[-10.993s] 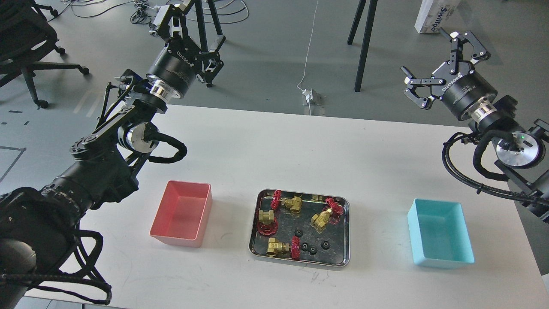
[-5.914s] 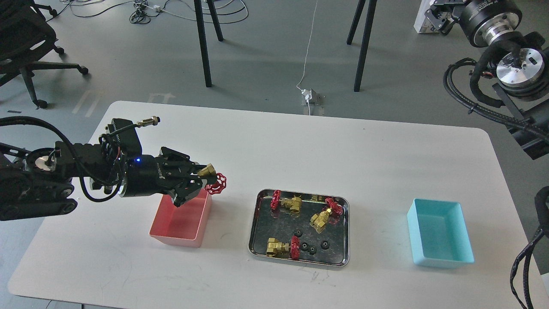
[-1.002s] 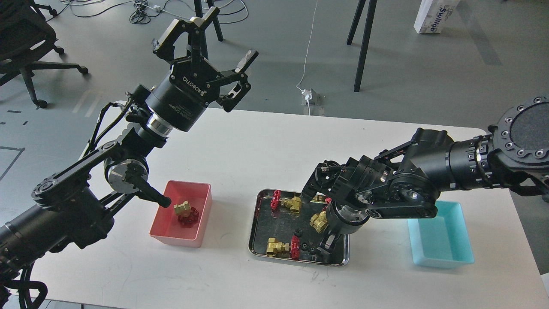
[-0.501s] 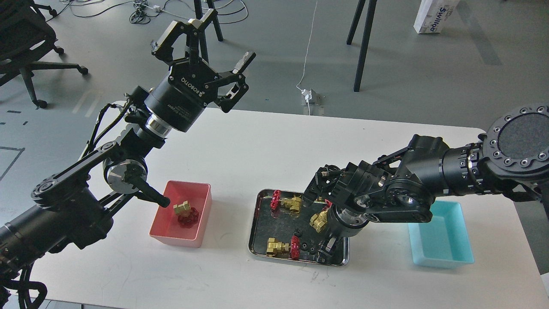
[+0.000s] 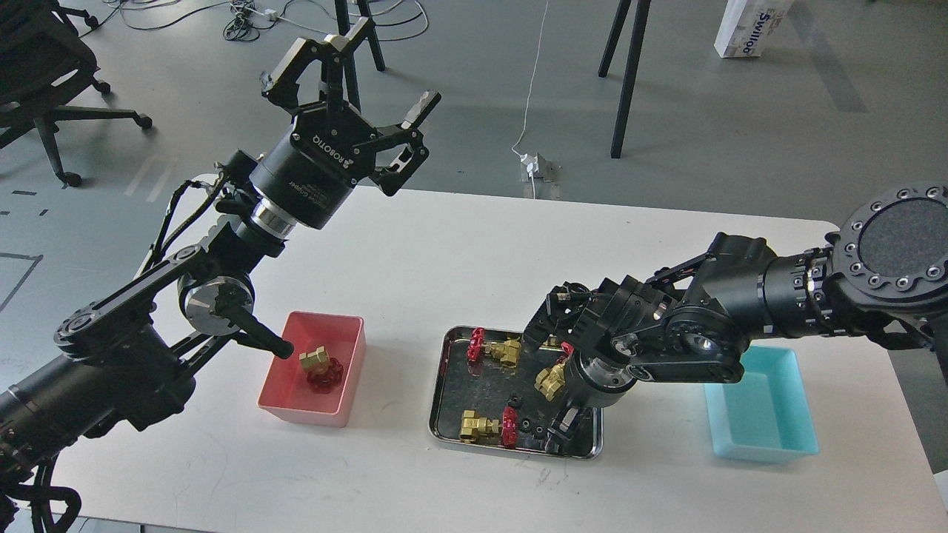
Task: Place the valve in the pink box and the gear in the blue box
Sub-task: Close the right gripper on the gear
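Nearest, on the white surface point(image 5: 415, 481), the shiny steel tray point(image 5: 438, 414) is seen with three brass-gold valves with red handwheels and a few tiny black toothed gears lying in it. One gear point(image 5: 525, 425) lies near the tray's front edge, just beside a valve's red wheel. The right tool point(image 5: 557, 435) is lowered into the tray's front right part among the gears; it is seen dark and end-on, so whether it is wide, narrow or holding a gear cannot be told.

The step in hand is judged to be the picking of a gear. It would be done best if the fingers were set down astride a single gear, clear of the neighbouring handwheel and the tray rim, closed gently, and lifted straight before being carried right to the light cyan-blue plastic bin point(image 5: 770, 444), which appears empty where it is not hidden by the arm.

To the left, a brass valve with a red wheel point(image 5: 320, 366) is seen lying inside the salmon-pink plastic bin point(image 5: 304, 411).

Farther back, the left tool point(image 5: 354, 65) is held high with its fingers spread wide and nothing in them. "ROBOTIQ" is printed on its black body. On the floor beyond, a white carton point(image 5: 748, 29) bears blue lettering that cannot be read with certainty.
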Available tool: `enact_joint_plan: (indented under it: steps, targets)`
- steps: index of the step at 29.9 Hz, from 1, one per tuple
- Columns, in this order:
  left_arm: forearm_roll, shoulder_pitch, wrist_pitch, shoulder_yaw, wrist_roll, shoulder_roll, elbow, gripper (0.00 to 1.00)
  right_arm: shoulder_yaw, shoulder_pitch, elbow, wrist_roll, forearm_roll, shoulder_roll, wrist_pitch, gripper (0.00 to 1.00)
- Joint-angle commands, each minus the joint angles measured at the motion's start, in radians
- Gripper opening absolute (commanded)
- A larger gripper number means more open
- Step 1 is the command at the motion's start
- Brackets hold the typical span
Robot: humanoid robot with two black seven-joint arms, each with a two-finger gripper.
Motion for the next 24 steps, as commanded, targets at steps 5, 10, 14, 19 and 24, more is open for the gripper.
enact_joint_plan:
  steps: [5, 10, 14, 19, 24]
  targets:
    - [0.000, 0.000, 0.000, 0.001, 0.000, 0.000, 0.000, 0.91, 0.000, -0.002, -0.003, 0.000, 0.001, 0.000, 0.000, 0.43]
    - [0.000, 0.000, 0.000, 0.001, 0.000, 0.000, 0.000, 0.91, 0.000, -0.006, -0.015, 0.000, 0.001, 0.000, 0.000, 0.31]
    - [0.000, 0.002, 0.000, -0.001, 0.000, 0.000, 0.000, 0.91, 0.000, -0.014, -0.015, 0.000, 0.001, 0.000, 0.000, 0.29]
    - [0.000, 0.006, 0.000, -0.001, 0.000, -0.002, 0.000, 0.91, 0.000, -0.014, -0.015, 0.002, 0.001, 0.000, 0.000, 0.27]
    - [0.000, 0.008, 0.000, 0.001, 0.000, -0.002, 0.002, 0.91, 0.000, -0.012, -0.014, 0.002, 0.002, 0.000, 0.000, 0.23]
